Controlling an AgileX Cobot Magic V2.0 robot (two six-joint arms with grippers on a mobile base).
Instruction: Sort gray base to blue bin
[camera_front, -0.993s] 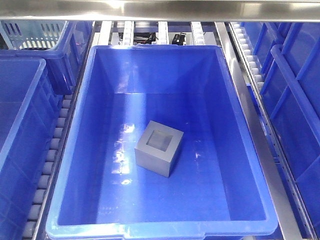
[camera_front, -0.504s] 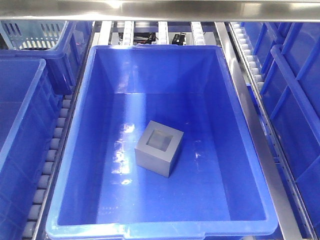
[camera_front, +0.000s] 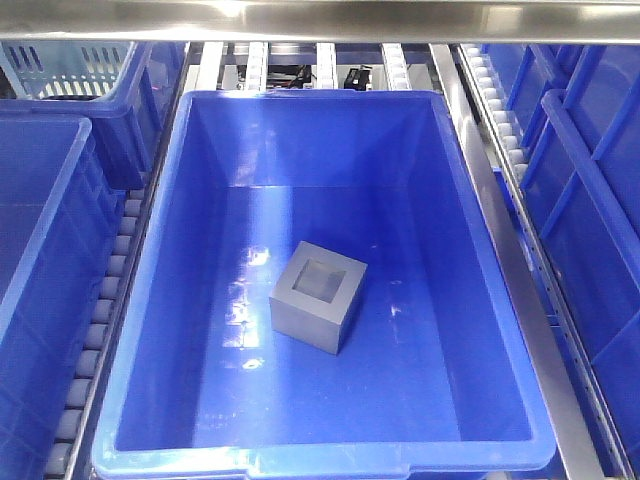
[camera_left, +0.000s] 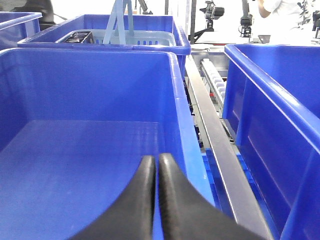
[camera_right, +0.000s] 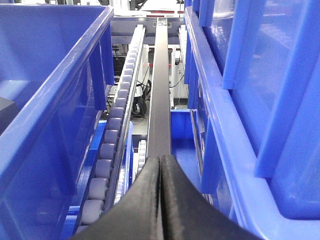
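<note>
In the front-facing view the gray base (camera_front: 318, 297) sits on the floor of the blue bin (camera_front: 150, 290), a little left of centre, turned at an angle with its square recess facing up. Neither arm shows here. More blue crates stand on both sides, and a pale-blue lattice basket (camera_front: 70, 65) sits in the far left crate. Roller rails (camera_front: 105, 300) run between the crates. No readable writing shows.

In the left wrist view the left gripper (camera_left: 152, 167) has its black jaws pressed together with nothing between them, hanging over an empty blue crate (camera_left: 172, 90).

In the right wrist view the right gripper (camera_right: 161, 167) likewise has its jaws closed on nothing, above a roller track (camera_right: 115, 135) and metal rail (camera_right: 161, 100) between two crates.
</note>
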